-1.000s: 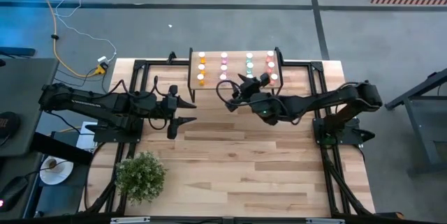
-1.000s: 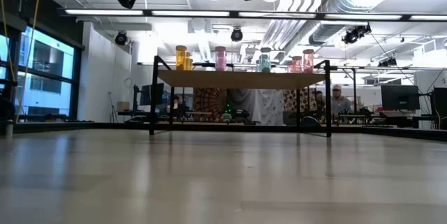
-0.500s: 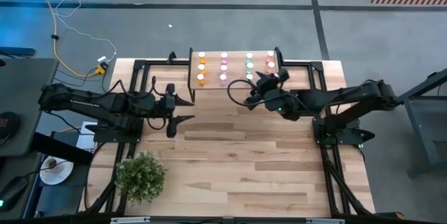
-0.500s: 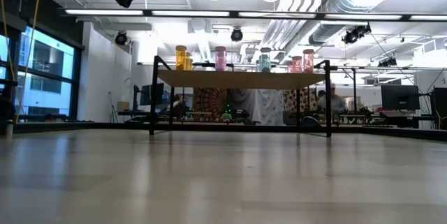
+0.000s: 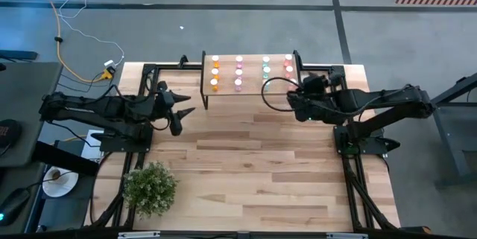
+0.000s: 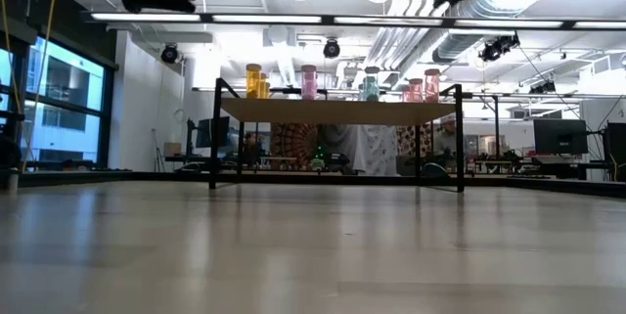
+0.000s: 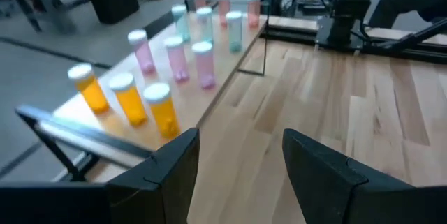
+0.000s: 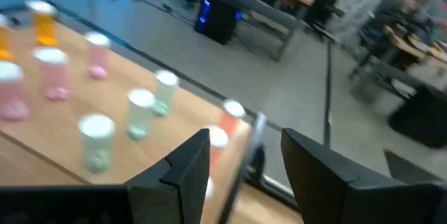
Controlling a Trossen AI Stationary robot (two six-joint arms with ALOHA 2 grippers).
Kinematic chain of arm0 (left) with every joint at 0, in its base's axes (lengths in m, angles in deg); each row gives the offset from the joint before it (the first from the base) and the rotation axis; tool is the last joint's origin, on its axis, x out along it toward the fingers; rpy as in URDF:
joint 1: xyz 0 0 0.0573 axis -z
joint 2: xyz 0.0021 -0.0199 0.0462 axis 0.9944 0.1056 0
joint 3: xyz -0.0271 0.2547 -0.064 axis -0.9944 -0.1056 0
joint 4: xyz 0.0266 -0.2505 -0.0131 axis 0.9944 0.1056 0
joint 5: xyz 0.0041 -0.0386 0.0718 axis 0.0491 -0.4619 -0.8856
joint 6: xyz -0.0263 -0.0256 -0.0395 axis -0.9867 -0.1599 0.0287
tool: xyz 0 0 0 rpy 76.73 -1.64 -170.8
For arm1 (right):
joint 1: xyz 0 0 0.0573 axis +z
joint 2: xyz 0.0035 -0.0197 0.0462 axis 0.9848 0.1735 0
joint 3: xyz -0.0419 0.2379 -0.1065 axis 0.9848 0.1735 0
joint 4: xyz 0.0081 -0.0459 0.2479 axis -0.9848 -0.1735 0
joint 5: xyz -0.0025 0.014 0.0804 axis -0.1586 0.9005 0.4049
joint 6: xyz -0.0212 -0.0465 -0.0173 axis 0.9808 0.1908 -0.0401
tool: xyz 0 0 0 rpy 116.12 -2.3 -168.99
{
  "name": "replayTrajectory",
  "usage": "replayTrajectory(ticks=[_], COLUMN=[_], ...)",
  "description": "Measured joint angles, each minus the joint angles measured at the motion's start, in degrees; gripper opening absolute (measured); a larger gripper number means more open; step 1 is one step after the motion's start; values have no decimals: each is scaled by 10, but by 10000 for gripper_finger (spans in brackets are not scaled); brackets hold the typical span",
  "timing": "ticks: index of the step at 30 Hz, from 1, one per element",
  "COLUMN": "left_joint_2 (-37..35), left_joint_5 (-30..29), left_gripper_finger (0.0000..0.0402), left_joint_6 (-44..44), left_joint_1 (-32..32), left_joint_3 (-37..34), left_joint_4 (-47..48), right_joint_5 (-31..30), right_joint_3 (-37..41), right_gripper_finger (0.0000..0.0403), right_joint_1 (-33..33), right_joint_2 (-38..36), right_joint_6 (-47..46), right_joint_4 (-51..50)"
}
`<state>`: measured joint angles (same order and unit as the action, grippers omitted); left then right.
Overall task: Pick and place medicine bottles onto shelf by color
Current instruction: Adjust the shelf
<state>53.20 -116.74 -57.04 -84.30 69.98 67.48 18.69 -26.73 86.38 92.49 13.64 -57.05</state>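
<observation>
Both pincers are hanging spread and empty; the right pincer (image 5: 292,99), just beside the shelf (image 5: 226,73), is risking clipping its corner red bottles (image 5: 289,69) (toppling them).

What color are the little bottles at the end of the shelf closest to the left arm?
Orange bottles with white caps, clearest in the left wrist view.

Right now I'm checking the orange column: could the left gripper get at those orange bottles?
Probably yes: the left gripper is open and empty, and the orange bottles line the shelf end nearest it, with nothing between.
</observation>
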Motion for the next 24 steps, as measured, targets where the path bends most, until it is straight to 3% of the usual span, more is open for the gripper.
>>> replayTrajectory(ticks=[9,15,24], left_joint_2=[20,48,57], left_joint_5=[26,34,78], left_gripper_finger=[197,197,197], left_joint_6=[-42,-54,-49], left_joint_1=[0,0,0], left_joint_3=[0,0,0], left_joint_4=[34,45,46], right_joint_5=[27,70,91], right_joint_3=[0,3,102], right_gripper_finger=[170,170,170], right_joint_1=[13,28,67], right_joint_2=[3,3,1], right_joint_6=[-288,-338,-458], right_joint_4=[-243,-264,-270])
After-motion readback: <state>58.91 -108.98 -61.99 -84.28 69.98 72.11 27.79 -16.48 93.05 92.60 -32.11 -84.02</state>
